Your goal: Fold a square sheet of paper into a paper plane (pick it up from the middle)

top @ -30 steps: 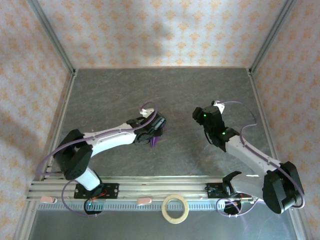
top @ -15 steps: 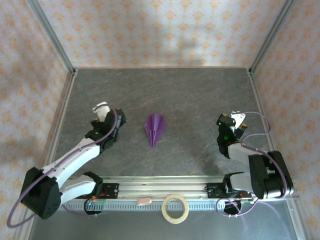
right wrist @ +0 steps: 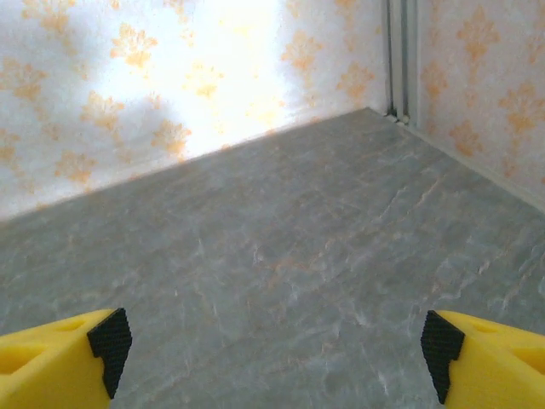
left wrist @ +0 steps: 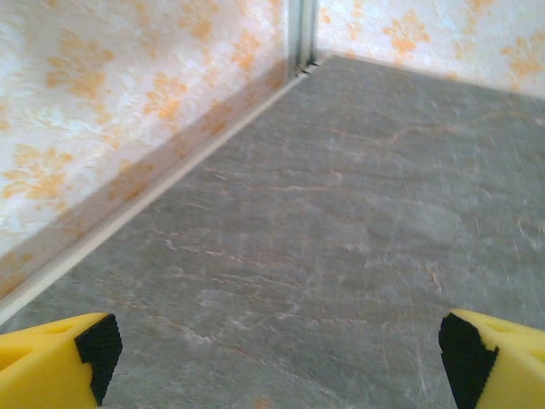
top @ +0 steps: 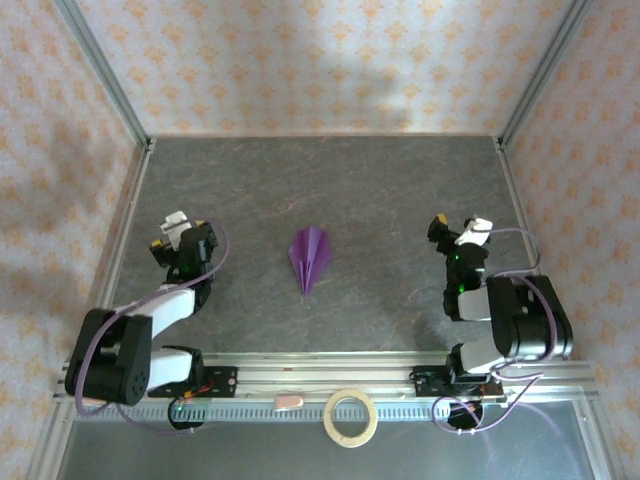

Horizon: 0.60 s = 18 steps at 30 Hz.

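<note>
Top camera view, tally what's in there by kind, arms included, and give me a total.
paper plane: 1
tape ring: 1
robot arms: 2 (left arm, right arm)
Total: 4

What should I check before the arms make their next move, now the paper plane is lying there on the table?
1. Paper plane folded to a point and lying on the table, about midway between the arms: ok.
2. Left pincer open, nothing between its fingers: ok.
3. Right pincer open, nothing between its fingers: ok.
4. Both pincers off to the sides, well apart from the plane: ok.
5. Tape ring at the near edge, apart from the plane: ok.
6. Creases even and wings matching: cannot tell, the plane is too small in the top view.
</note>
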Tool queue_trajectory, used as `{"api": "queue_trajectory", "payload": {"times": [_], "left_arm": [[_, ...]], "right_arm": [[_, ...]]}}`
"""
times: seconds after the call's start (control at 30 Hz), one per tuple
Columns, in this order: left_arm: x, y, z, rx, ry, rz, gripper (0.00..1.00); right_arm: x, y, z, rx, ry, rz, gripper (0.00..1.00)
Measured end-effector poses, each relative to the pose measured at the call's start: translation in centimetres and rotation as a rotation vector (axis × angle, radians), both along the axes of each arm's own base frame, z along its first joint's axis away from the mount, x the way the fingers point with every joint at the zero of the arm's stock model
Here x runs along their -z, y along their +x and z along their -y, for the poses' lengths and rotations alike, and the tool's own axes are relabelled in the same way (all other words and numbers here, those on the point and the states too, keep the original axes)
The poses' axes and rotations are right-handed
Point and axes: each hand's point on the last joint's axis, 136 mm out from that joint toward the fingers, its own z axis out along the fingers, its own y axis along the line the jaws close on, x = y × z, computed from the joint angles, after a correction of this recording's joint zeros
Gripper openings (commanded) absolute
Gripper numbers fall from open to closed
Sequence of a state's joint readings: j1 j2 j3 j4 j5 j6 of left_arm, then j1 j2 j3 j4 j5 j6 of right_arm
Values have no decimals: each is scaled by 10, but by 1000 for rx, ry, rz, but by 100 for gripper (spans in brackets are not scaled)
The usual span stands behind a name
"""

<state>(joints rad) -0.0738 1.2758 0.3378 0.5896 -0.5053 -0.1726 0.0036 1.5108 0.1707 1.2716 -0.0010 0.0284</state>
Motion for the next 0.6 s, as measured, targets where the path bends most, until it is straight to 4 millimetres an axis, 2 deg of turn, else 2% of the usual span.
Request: {"api": "queue_trajectory", "payload": {"times": [0.03,0.07,0.13,0.23,0.37,0.6], "left_arm": [[5,3,2,22,11,-3,99],[7,7,4,41,15,4,99],[7,16,8,82,7,47,99],[11,25,17,165,6,91,99],[23,18,29,253,2,103,99],[5,26,30,259,6,177,99]], "right_arm": [[13,-4,0,1,0,-41,92],[20,-6,1,10,2,-68,96],[14,-2,3,29,4,-46,100],[2,6,0,32,1,-9,100],[-1,6,1,46,-1,0,100],[-1,6,2,57,-4,0,100]]}}
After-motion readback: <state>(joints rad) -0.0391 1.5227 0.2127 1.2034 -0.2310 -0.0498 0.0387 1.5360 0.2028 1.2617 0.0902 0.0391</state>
